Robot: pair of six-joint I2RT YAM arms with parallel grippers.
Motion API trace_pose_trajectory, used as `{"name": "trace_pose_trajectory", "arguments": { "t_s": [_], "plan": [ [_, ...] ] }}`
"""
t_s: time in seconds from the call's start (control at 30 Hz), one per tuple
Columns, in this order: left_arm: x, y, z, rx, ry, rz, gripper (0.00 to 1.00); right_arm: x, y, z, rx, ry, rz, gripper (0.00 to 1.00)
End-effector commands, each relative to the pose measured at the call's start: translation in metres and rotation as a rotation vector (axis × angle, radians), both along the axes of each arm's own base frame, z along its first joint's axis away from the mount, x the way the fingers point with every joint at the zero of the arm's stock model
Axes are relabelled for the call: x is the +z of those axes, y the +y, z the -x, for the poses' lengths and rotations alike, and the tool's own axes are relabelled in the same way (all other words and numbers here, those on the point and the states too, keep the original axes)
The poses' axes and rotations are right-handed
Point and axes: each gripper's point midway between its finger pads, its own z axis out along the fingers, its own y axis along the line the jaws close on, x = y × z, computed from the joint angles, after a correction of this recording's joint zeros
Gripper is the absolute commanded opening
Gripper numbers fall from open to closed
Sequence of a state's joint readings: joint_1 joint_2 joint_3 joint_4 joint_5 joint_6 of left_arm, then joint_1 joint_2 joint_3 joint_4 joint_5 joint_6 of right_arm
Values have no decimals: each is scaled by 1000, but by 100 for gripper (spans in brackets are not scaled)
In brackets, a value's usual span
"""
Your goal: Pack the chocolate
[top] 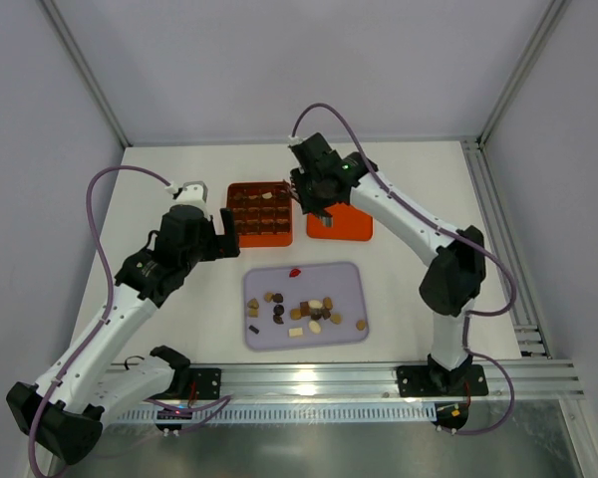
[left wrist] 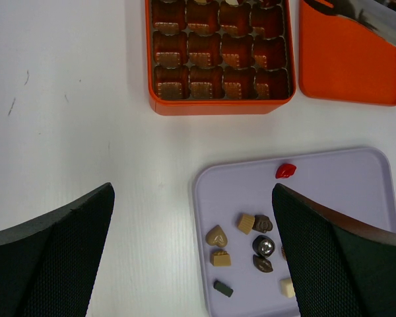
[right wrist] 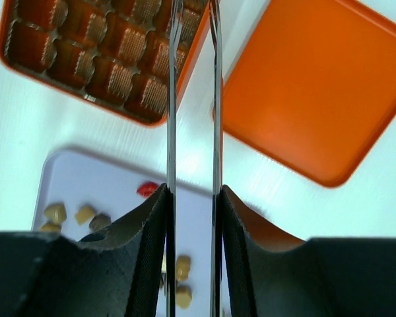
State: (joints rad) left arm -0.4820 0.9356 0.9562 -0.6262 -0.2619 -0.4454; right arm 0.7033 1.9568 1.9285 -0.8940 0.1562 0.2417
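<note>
my chocolate (top: 304, 311) lies as a loose scatter of tiny bite-size pieces, dark brown, tan and cream-white, flat on the pale lilac plastic tray (top: 351, 274). the one glossy red piece (left wrist: 286, 170) sits apart from the rest at the tray's far edge, the side nearest the orange gridded box (left wrist: 156, 102). from my left wrist i see a tan heart (left wrist: 217, 235) just beside a tan square (left wrist: 220, 258). one cream piece (top: 267, 196) seems to sit in a far cell of the box.
</note>
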Motion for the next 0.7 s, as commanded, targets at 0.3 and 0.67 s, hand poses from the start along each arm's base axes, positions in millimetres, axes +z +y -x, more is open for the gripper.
{"name": "trace_pose_trajectory", "arguments": {
  "t_s": [0.3, 0.67],
  "plan": [
    [7, 2, -4, 21, -33, 17, 100, 36, -7, 146, 177, 11, -76, 38],
    [4, 2, -5, 23, -23, 12, 100, -13, 16, 215, 384, 167, 17, 43]
  ]
}}
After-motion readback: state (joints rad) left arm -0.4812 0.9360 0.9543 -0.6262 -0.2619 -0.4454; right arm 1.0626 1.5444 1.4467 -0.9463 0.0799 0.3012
